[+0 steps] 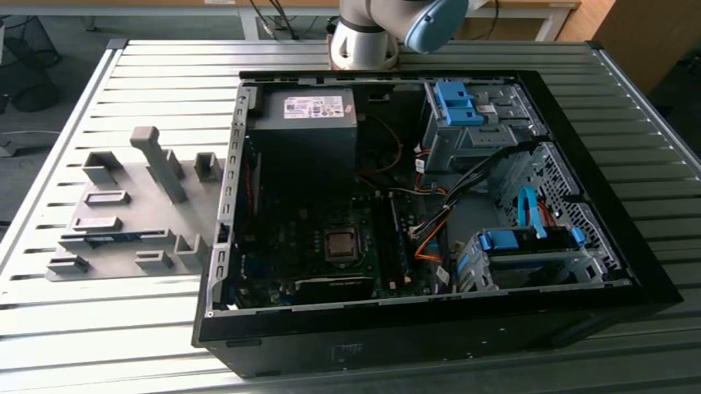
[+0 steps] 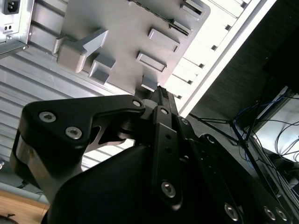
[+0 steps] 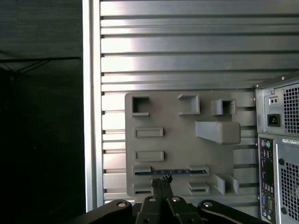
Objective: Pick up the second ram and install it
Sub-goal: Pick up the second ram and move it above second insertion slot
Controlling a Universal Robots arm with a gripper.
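Gripper (image 3: 161,179) has its two fingers pressed together with nothing between them; the second wrist view shows the same gripper (image 2: 161,91) with tips meeting and nothing held. It hangs over the grey holder tray (image 3: 187,140). The second ram (image 3: 170,171) is a thin blue stick standing on edge in the tray, slotted between two low holder blocks (image 3: 142,169). In the first wrist view the fingertips line up just beside it and are not clamped on it; cannot tell how high above it they are. In the exterior view the second ram (image 1: 115,239) sits toward the near end of the tray (image 1: 121,176), held at both ends by grey blocks. A tall wedge-shaped post (image 1: 164,164) stands up further back on the same tray. The tray lies flat on the slatted metal table (image 1: 143,74), just beside the open PC case (image 1: 438,328), on the exterior view's left of it. Inside the case are the power supply (image 1: 304,123) at the far end, the motherboard (image 1: 295,246) with the CPU socket (image 1: 341,245), blue drive caddies (image 1: 458,103) on the exterior view's right, and orange cables (image 1: 429,238) near the middle. The arm (image 1: 378,29) rises at the far table edge behind the case. The case's rear panel with ports (image 3: 280,154) shows next to the tray in the first wrist view.
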